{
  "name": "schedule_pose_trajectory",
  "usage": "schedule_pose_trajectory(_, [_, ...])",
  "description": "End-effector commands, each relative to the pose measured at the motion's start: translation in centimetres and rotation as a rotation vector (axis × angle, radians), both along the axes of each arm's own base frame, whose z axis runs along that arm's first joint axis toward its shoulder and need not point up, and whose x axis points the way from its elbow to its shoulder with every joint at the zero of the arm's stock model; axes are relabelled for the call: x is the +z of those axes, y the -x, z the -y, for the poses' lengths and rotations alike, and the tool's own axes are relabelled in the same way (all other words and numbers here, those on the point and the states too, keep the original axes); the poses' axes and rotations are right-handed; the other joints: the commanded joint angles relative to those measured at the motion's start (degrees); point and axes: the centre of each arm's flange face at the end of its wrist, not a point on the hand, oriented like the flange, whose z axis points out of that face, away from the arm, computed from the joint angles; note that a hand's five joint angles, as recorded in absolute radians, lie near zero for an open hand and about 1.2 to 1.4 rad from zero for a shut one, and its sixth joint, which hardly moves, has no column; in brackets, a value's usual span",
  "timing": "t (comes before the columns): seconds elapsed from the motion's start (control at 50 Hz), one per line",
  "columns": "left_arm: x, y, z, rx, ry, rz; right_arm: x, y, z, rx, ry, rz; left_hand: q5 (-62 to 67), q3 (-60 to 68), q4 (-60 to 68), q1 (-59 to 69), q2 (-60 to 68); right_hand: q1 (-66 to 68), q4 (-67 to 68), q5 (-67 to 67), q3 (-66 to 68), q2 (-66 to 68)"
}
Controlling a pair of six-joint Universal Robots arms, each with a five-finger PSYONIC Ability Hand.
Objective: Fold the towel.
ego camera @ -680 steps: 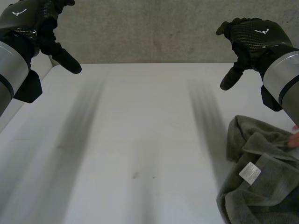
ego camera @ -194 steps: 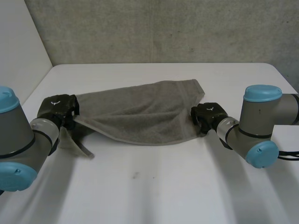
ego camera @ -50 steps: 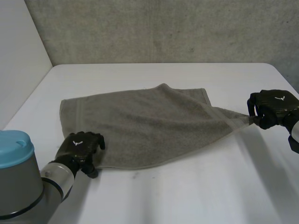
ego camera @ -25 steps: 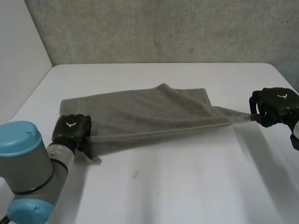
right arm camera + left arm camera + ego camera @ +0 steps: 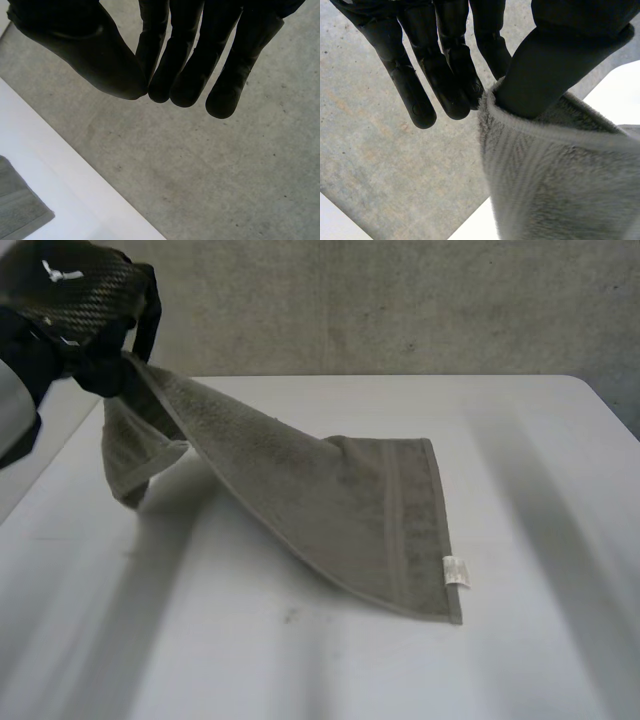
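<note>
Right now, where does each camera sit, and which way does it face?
Head view: between and behind the arms, looking down at the table; the left hand holds a towel corner up.
Left wrist view: on the left wrist, looking along its fingers, which pinch the towel, toward the wall.
Right wrist view: on the right wrist, looking along the closed right hand toward the wall.
Shared: all three show the towel.
</note>
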Motion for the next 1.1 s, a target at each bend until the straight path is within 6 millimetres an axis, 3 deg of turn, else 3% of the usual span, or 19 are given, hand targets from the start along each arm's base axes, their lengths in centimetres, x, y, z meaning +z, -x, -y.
schedule_pose_trajectory(0.02, [-4.0, -1.0, 1.4, 0.05, -0.159, 0.061, -4.8, -0.2, 0.2, 0.015, -0.22, -0.007, 11.1, 10.29, 10.22, 11.64, 10.23, -39.7, -39.6, -40.17, -38.64, -39.17])
schedule_pose_trajectory(0.04, [-5.9, -1.3, 1.8, 0.065, -0.214, 0.082, -4.8, -0.2, 0.2, 0.015, -0.221, -0.007, 11.1, 10.29, 10.22, 11.64, 10.23, -40.05, -39.95, -40.52, -38.99, -39.52])
schedule_pose_trajectory(0.06, [-5.9, -1.3, 1.8, 0.065, -0.215, 0.083, -7.0, -0.3, 0.5, 0.017, -0.28, -0.017, 11.1, 10.29, 10.22, 11.64, 10.23, -45.55, -45.45, -46.01, -44.49, -45.01])
schedule_pose_trajectory(0.08, [-7.2, -1.6, 2.1, 0.077, -0.245, 0.093, -9.1, -0.3, 0.6, 0.021, -0.331, -0.028, 11.1, 10.29, 10.22, 11.64, 10.23, -45.93, -45.84, -46.4, -44.88, -45.4])
schedule_pose_trajectory(0.1, [-8.4, -1.8, 2.4, 0.086, -0.268, 0.098, -9.1, -0.3, 0.6, 0.021, -0.331, -0.028, 11.1, 10.29, 10.22, 11.64, 10.23, -45.94, -45.85, -46.41, -44.88, -45.41])
schedule_pose_trajectory(0.14, [-9.5, -1.8, 2.7, 0.091, -0.281, 0.102, -12.8, -1.8, -0.4, 0.08, -0.391, -0.035, 11.1, 10.29, 10.22, 11.64, 10.23, -49.78, -49.69, -50.25, -48.73, -49.25])
schedule_pose_trajectory(0.2, [-10.8, -1.7, 3.3, 0.094, -0.281, 0.1, -14.4, -3.1, -1.2, 0.122, -0.409, -0.041, 11.1, 10.29, 10.22, 11.64, 10.23, -53.34, -53.25, -53.81, -52.29, -52.81])
schedule_pose_trajectory(0.26, [-10.8, -1.6, 3.7, 0.099, -0.25, 0.088, -18.6, -5.3, -3.2, 0.199, -0.477, -0.022, 11.1, 10.29, 10.22, 11.64, 10.23, -58.04, -57.95, -58.51, -56.99, -57.51])
schedule_pose_trajectory(0.28, [-10.8, -1.6, 3.7, 0.099, -0.249, 0.088, -18.6, -5.3, -3.2, 0.199, -0.478, -0.022, 11.1, 10.29, 10.22, 11.64, 10.23, -58.05, -57.96, -58.52, -57.0, -57.52])
schedule_pose_trajectory(0.32, [-10.1, -1.5, 4.1, 0.102, -0.219, 0.076, -20.7, -6.3, -4.0, 0.232, -0.555, 0.032, 11.1, 10.29, 10.22, 11.64, 10.23, -59.72, -59.63, -60.19, -58.67, -59.19])
schedule_pose_trajectory(0.38, [-9.0, -1.4, 4.4, 0.104, -0.188, 0.057, -22.4, -7.7, -4.8, 0.279, -0.619, 0.077, 11.1, 10.29, 10.22, 11.64, 10.23, -61.24, -61.15, -61.71, -60.19, -60.71])
schedule_pose_trajectory(0.54, [-6.9, -1.3, 5.1, 0.107, -0.157, -0.057, -24.4, -11.4, -6.0, 0.394, -0.632, 0.082, 11.1, 10.29, 10.22, 11.64, 10.23, -66.88, -66.79, -67.35, -65.83, -66.35])
schedule_pose_trajectory(0.8, [0.7, -0.3, 5.0, 0.051, -0.006, -0.297, -23.8, -15.3, -6.0, 0.344, -0.699, 0.293, 11.1, 10.29, 10.22, 11.64, 10.23, -66.88, -66.79, -67.35, -65.83, -66.35])
schedule_pose_trajectory(0.98, [1.2, 0.6, 4.1, 0.016, -0.014, -0.31, -25.0, -19.4, -8.0, 0.383, -0.757, 0.368, 11.1, 10.29, 10.22, 11.64, 10.23, -66.88, -66.79, -67.35, -65.83, -66.35])
schedule_pose_trajectory(1.08, [0.6, 0.8, 4.0, 0.011, -0.043, -0.321, -26.1, -21.1, -7.6, 0.351, -0.699, 0.4, 11.1, 10.29, 10.22, 11.64, 10.23, -63.77, -63.68, -64.24, -62.72, -63.24])
schedule_pose_trajectory(1.1, [0.4, 0.8, 4.1, 0.011, -0.053, -0.327, -26.5, -21.5, -7.2, 0.334, -0.67, 0.406, 11.1, 10.29, 10.22, 11.64, 10.23, -57.94, -57.85, -58.41, -56.89, -57.41])
